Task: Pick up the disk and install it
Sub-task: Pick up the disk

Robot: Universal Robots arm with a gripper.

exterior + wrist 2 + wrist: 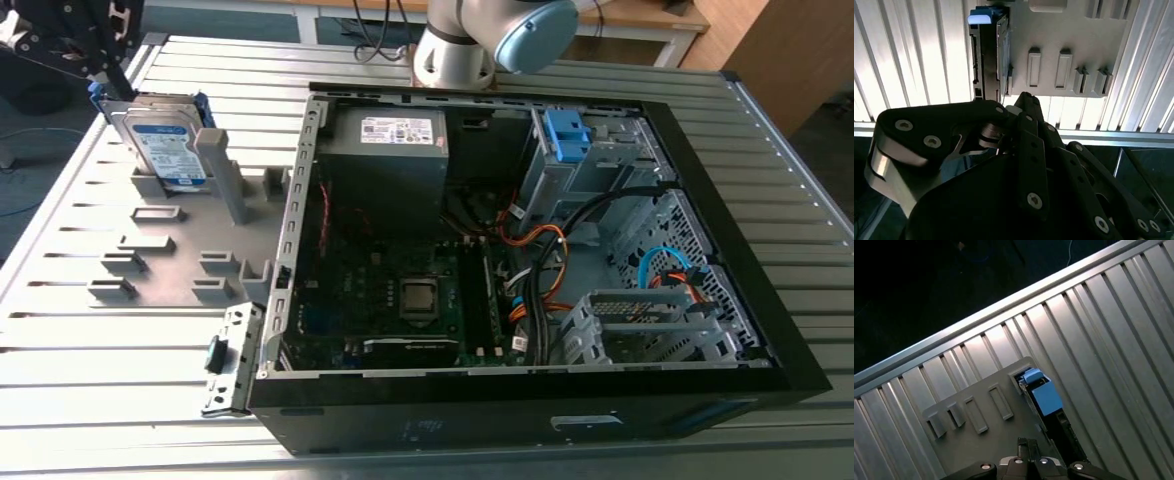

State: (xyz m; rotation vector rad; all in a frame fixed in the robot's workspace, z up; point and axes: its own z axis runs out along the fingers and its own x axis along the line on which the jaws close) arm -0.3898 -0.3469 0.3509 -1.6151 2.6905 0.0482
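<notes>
The flat silver hard drive (163, 140), white-and-blue labelled and edged by a bright blue plastic frame, is seen standing on edge in a slot of the moulded grey plastic fixture (174, 265). The fixture lies on the ribbed aluminium table (80, 340), at the exterior view's left of the open black computer case (534, 400). The black jointed gripper (1027, 442) is poised close by, fingertips brought together on nothing. It is partly cut off in the exterior view.
</notes>
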